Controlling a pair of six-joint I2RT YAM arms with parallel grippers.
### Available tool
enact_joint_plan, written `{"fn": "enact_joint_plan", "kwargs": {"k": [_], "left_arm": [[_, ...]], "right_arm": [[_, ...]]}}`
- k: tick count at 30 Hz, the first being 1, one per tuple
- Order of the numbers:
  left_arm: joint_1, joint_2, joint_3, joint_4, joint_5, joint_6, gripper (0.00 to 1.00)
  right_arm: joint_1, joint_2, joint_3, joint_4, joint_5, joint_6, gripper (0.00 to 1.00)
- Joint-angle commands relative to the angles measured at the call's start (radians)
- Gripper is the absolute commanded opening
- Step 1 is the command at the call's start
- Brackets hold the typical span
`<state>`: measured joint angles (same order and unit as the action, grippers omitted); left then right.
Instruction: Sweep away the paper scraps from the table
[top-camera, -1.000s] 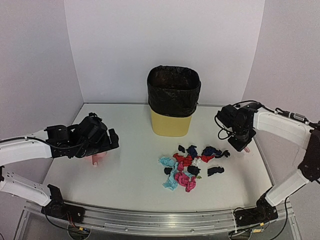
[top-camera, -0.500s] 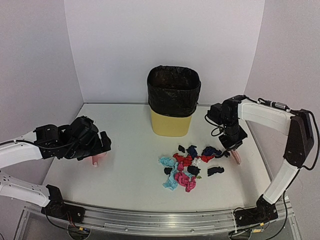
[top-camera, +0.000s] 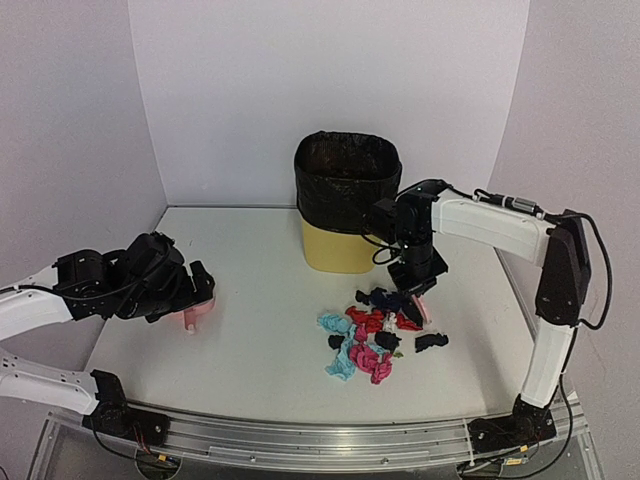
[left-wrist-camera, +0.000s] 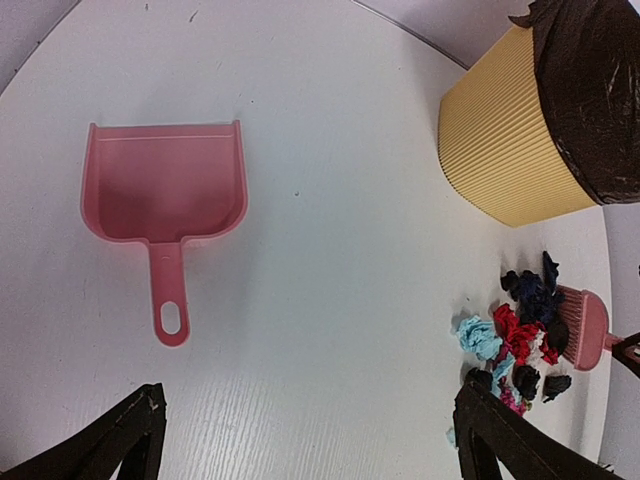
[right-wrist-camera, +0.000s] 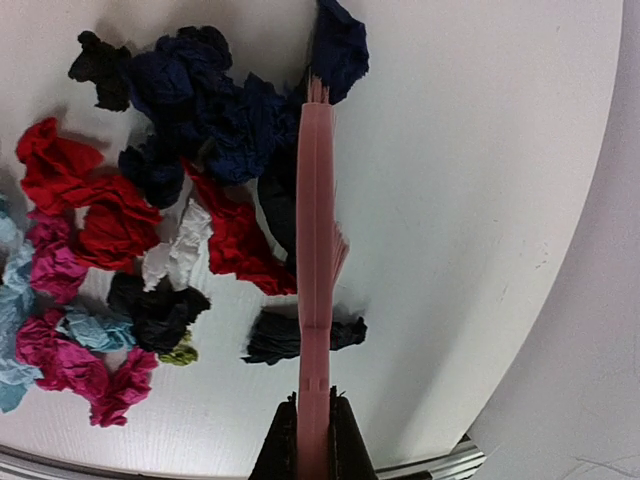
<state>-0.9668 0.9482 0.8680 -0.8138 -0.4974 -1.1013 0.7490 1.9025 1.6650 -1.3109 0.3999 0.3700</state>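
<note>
Scraps (top-camera: 372, 338) lay heaped at the lower centre of the top view, on the table (top-camera: 250, 350), near the bin (top-camera: 342, 245) above them. The right gripper (right-wrist-camera: 312, 435) was clenched on the pink brush (right-wrist-camera: 314, 250), whose head touched navy and red scraps at the heap's right side. At far left, the left gripper (left-wrist-camera: 310, 425) hung with fingers spread wide, grasping nothing, over the dustpan (left-wrist-camera: 165, 190), well apart from the heap.
</note>
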Motion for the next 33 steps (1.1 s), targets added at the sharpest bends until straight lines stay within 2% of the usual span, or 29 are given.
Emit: {"fn": "enact_joint_plan", "kwargs": {"k": [1, 8, 16, 20, 25, 33], "left_arm": [[0.004, -0.023, -0.005, -0.023, 0.005, -0.014, 1.00], [0.004, -0.024, -0.005, -0.015, 0.013, -0.006, 1.00], [0.004, -0.008, 0.008, 0.010, 0.041, 0.032, 1.00], [0.004, 0.007, 0.012, 0.016, 0.061, 0.045, 1.00], [0.003, 0.030, 0.029, -0.018, 0.082, 0.029, 1.00], [0.004, 0.035, 0.029, -0.128, 0.084, -0.056, 1.00]], "right_arm": [[0.044, 0.028, 0.105, -0.042, -0.006, 0.063, 0.00], [0.045, -0.054, 0.112, -0.149, 0.203, 0.137, 0.00], [0.037, -0.244, -0.075, -0.298, 0.296, 0.277, 0.00], [0.025, -0.324, -0.220, -0.376, 0.255, 0.401, 0.00], [0.021, -0.403, -0.358, -0.380, 0.160, 0.545, 0.00], [0.022, -0.310, -0.365, -0.315, 0.017, 0.574, 0.00]]}}
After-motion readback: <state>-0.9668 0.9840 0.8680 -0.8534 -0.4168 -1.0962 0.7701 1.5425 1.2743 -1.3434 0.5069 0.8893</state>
